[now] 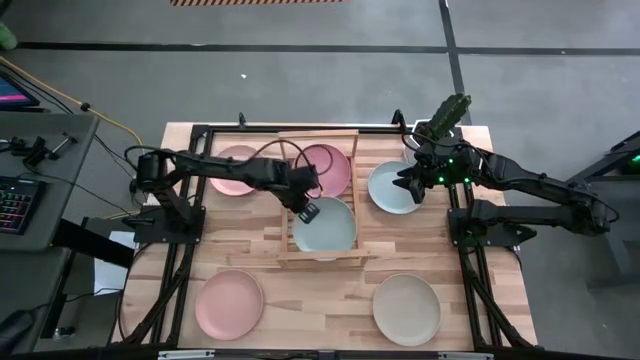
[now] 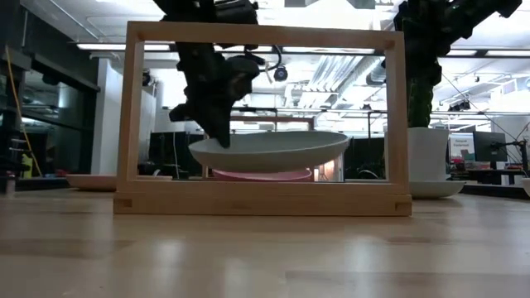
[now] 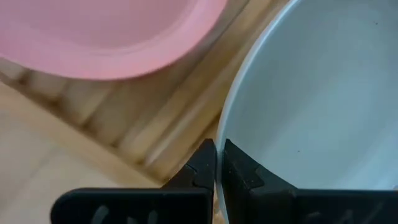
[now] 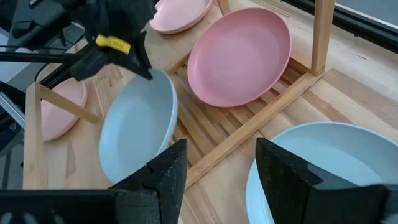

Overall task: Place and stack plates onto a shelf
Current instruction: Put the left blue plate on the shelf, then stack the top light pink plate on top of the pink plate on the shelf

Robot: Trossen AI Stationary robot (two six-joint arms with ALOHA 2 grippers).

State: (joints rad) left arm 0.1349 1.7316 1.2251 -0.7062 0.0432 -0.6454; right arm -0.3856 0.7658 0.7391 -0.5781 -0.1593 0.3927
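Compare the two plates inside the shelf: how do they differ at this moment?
The pale blue-green plate is pinched at its rim by the left gripper; the pink plate is touched by nothing. In the low view the blue-green plate hangs above the shelf's slats, while the pink one lies low behind it. They sit at opposite ends of the shelf. Both are round, shallow and look equal in size.

Light-wood slatted shelf [image 1: 286,215] sits mid-worktop. One pink plate [image 1: 326,168] lies flat on its far half. A blue-green plate [image 1: 326,226] hangs tilted over the near half, its rim pinched in the left pincer [image 1: 305,211]. Second blue-green plate [image 1: 394,187] lies just right of the shelf, another pink plate [image 1: 233,170] to its left. Near edge: pink plate [image 1: 229,303] left, cream plate [image 1: 406,308] right.
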